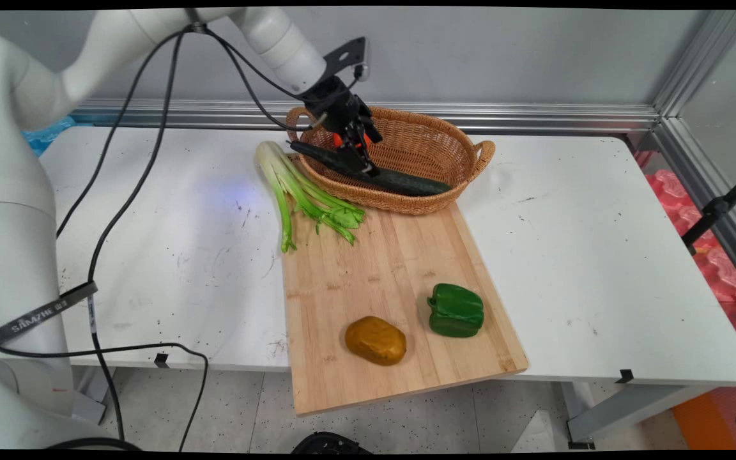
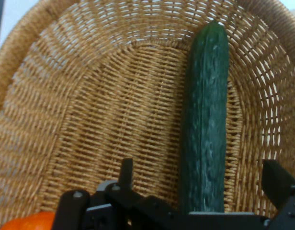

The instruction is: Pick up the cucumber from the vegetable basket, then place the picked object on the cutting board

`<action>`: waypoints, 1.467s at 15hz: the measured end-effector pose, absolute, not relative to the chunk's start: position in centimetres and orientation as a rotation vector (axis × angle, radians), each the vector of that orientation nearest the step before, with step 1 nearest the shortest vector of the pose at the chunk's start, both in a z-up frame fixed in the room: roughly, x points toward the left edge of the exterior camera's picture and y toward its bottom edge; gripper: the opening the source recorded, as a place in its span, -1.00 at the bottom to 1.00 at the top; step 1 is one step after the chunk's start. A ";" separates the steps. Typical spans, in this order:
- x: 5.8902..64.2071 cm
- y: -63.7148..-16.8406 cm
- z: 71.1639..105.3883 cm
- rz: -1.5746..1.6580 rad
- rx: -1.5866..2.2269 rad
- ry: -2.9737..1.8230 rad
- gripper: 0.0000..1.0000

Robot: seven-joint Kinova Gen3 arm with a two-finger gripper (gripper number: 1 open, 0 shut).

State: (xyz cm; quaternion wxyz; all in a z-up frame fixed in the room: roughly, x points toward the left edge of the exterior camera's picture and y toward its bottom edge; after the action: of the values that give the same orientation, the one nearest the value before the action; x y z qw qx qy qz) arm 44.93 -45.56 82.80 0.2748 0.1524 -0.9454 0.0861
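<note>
My gripper (image 1: 363,160) hangs inside the woven basket (image 1: 464,156) at the table's back, and it is open. A long dark green cucumber (image 1: 406,183) lies in the basket along its near wall. In the hand view the cucumber (image 2: 205,105) runs up between the two fingers, and there is a gap to the left finger (image 2: 126,171) and to the right finger (image 2: 277,181). Neither finger presses on it. An orange thing (image 1: 341,138) lies in the basket behind the gripper, and its edge shows as the orange thing (image 2: 28,221) at the hand view's bottom left.
A wooden cutting board (image 1: 368,281) reaches from the basket to the table's near edge. On it lie a green bell pepper (image 1: 456,310) and a brown potato (image 1: 375,340). A bunch of celery (image 1: 298,191) lies across the board's far left corner. Black cables hang at the left.
</note>
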 end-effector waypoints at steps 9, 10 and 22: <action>43.1 -48.5 79.7 0.141 0.318 -2.594 1.00; 43.1 -48.6 79.5 0.136 0.307 -2.600 1.00; 42.9 -49.3 81.1 0.156 0.198 -2.636 -1.00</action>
State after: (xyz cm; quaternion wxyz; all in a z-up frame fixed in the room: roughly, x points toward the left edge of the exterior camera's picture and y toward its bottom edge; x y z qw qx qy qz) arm 42.93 -49.25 81.14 0.2444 0.0724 -0.9653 0.0571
